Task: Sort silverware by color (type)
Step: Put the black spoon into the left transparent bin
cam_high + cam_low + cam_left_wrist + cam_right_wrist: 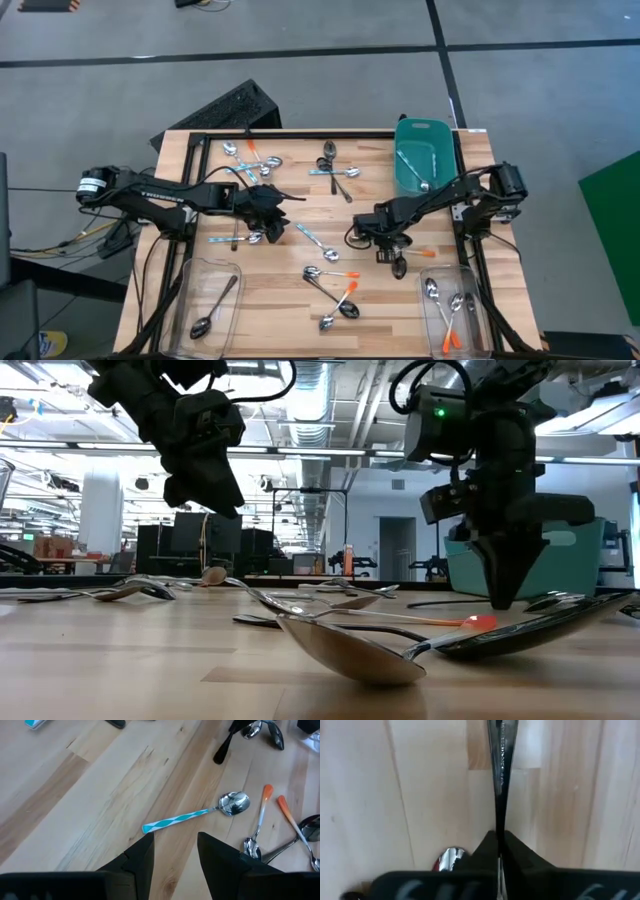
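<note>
Sorting is partly done: the clear bin [208,305] at lower left holds one dark spoon, the clear bin [452,312] at lower right several orange-handled ones, while most silverware [331,285] lies scattered across the table [300,210]. The right end effector [397,250], right of centre, is clamped on a dark metal spoon handle [499,775]. The left end effector [172,852] hangs moderately parted above a blue-handled spoon [192,815]. Open table remains at centre; bins and teal tub [423,155] crowd the edges.
</note>
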Robot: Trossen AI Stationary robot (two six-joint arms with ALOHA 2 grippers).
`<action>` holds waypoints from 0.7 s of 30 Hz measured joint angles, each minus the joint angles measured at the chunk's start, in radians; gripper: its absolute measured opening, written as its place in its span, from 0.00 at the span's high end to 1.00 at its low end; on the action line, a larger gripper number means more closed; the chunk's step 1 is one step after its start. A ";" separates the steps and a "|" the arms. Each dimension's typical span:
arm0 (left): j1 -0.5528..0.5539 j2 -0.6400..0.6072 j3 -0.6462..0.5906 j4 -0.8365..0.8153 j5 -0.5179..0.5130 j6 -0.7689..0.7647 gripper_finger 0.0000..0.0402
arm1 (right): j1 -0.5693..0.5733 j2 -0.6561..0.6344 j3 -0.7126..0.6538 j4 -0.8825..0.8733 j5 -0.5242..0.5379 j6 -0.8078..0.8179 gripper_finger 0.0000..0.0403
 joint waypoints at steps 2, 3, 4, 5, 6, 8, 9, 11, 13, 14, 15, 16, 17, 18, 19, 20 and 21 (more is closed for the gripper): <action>0.000 0.000 0.000 0.000 0.010 -0.005 0.66 | -0.001 -0.025 0.011 -0.047 0.001 0.057 0.94; 0.000 0.000 0.000 0.001 0.024 -0.017 0.66 | -0.001 -0.038 0.019 -0.091 0.001 0.078 0.94; 0.000 0.000 0.000 0.003 0.031 -0.032 0.66 | -0.001 -0.055 0.027 -0.131 0.001 0.096 0.94; 0.000 0.000 0.000 0.004 0.036 -0.051 0.66 | -0.001 -0.079 0.038 -0.171 0.004 0.112 0.95; 0.000 0.000 0.000 0.008 0.037 -0.070 0.66 | -0.001 -0.113 0.048 -0.189 0.005 0.131 0.96; 0.000 0.000 0.000 0.035 0.036 -0.087 0.66 | -0.002 -0.176 0.065 -0.196 0.008 0.166 0.96; 0.000 0.000 0.000 0.059 0.030 -0.087 0.66 | -0.002 -0.204 0.068 -0.193 0.008 0.186 0.96; 0.000 0.000 0.000 0.129 0.020 -0.059 0.66 | -0.010 -0.256 0.074 -0.162 0.023 0.219 0.96; 0.000 0.000 0.000 0.233 0.020 -0.022 0.66 | -0.032 -0.308 0.084 -0.074 0.026 0.245 0.96; 0.000 0.000 0.000 0.290 0.019 -0.006 0.66 | -0.042 -0.335 0.087 -0.008 0.028 0.258 0.96; 0.000 0.000 0.000 0.348 0.019 0.008 0.66 | -0.053 -0.354 0.087 0.057 0.032 0.268 0.96; 0.000 0.000 0.000 0.405 0.019 0.022 0.66 | -0.065 -0.371 0.087 0.124 0.032 0.276 0.96; 0.000 0.000 0.000 0.454 0.019 0.037 0.66 | -0.077 -0.386 0.087 0.203 0.031 0.284 0.96; 0.000 0.000 0.000 0.492 0.020 0.054 0.66 | -0.087 -0.399 0.087 0.289 0.031 0.290 0.96; 0.000 0.000 0.000 0.526 0.019 0.070 0.66 | -0.096 -0.408 0.087 0.367 0.030 0.291 0.96; 0.000 0.000 0.000 0.555 0.017 0.079 0.66 | -0.106 -0.417 0.087 0.454 0.030 0.291 0.96; 0.001 0.000 0.000 0.575 0.012 0.079 0.66 | -0.116 -0.426 0.088 0.540 0.029 0.291 0.96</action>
